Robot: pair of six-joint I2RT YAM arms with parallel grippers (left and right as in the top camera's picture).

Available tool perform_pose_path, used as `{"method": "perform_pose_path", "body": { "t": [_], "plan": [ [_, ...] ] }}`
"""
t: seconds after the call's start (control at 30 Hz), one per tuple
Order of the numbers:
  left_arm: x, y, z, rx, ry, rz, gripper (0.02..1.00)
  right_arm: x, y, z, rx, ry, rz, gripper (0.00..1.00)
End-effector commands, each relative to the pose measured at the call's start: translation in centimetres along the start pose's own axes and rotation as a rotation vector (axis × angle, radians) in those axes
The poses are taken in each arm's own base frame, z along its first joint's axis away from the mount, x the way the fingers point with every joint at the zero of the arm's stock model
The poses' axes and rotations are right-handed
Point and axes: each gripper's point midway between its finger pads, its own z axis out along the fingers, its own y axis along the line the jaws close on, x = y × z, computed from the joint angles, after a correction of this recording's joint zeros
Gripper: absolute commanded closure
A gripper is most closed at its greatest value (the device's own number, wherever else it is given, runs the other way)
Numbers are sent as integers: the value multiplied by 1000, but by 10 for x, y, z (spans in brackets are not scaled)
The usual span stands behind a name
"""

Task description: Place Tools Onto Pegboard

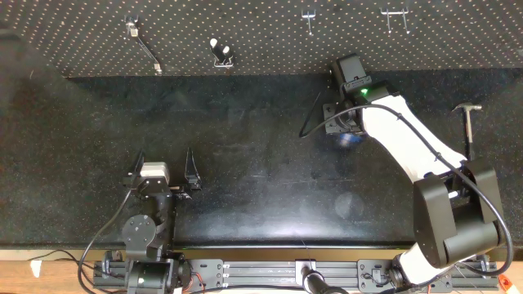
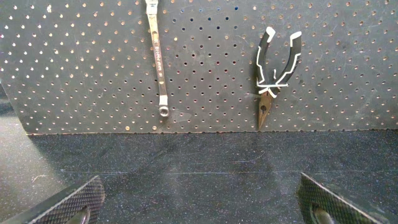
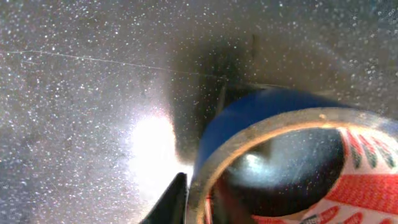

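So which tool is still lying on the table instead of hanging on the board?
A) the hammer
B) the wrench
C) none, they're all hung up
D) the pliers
A: the hammer lies flat on the black table at its right side, while the pliers and the wrench already hang on the pegboard.

"Where can a gripper go?"

"The mat (image 1: 245, 163) in the middle is wide open, from the left gripper (image 1: 164, 155) all the way up to the board (image 1: 261, 33)."

"What's in the way?"

"A wrench (image 1: 145, 47) and pliers (image 1: 220, 51) hang on the board's left part. Further right, the hooks (image 1: 395, 16) have room. The right arm (image 1: 409, 139) lies across the right side, up to the tape (image 1: 350, 137). A hammer (image 1: 468, 122) lies near the right edge, beside the arm."
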Motion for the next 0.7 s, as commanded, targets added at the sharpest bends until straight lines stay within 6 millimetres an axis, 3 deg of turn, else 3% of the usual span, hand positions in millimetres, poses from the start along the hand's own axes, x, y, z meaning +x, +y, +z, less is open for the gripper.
{"method": "perform_pose_path", "body": {
  "t": [0.03,0.17,0.3,0.43,0.7],
  "plan": [
    [1,-3,0,15,2,17,23,-5,-2,-2,30,-12,-21,921],
    [1,-3,0,15,2,17,23,-6,-4,-4,49,-20,-23,923],
    [1,-3,0,15,2,17,23,-20,9,-25,25,-108,-48,925],
    [1,-3,0,15,2,17,23,-45,37,-71,-40,-293,-90,923],
    [1,-3,0,15,2,17,23,-55,77,-141,-147,-500,-116,925]
  ]
}}
